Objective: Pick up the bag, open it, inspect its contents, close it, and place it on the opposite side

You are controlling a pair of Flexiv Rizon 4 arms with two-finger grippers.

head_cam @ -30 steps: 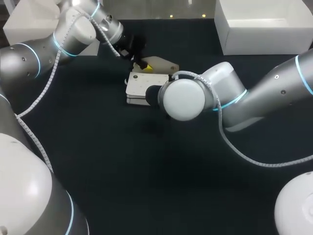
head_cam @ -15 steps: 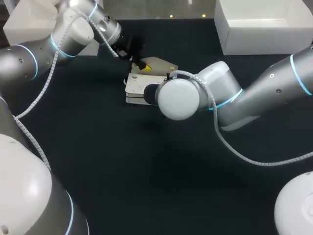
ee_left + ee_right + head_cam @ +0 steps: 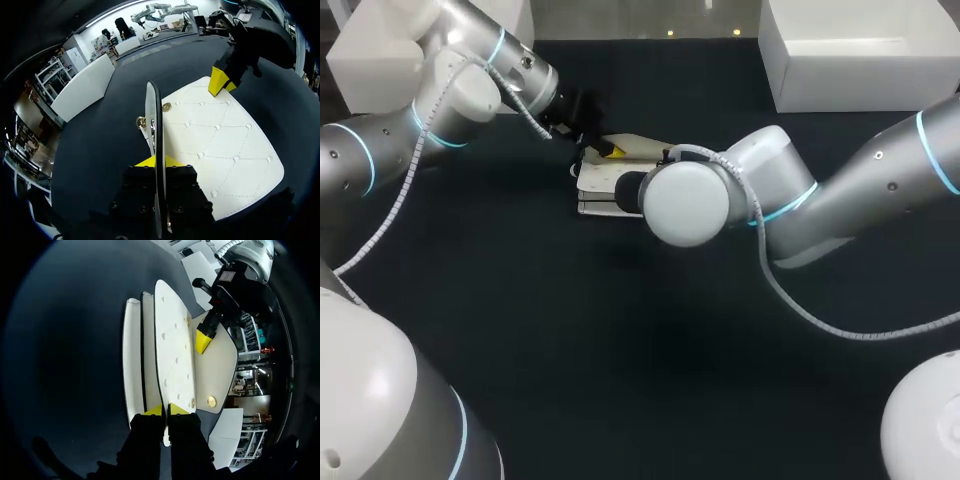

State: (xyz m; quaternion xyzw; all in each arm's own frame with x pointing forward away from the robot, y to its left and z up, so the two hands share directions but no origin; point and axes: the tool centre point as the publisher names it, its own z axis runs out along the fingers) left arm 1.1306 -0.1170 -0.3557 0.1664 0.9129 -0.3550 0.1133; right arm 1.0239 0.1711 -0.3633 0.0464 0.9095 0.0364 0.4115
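Yellow-tipped left gripper (image 3: 156, 161) clamped on flap (image 3: 152, 112), thin flap edge held upright between both fingers. White quilted bag (image 3: 601, 182) lying on dark table (image 3: 520, 330), behind centre, between both arms. Flap lifted off bag's far side. Further right, right gripper (image 3: 165, 410) pinched onto edge of bag's quilted top panel, one tip on each face.
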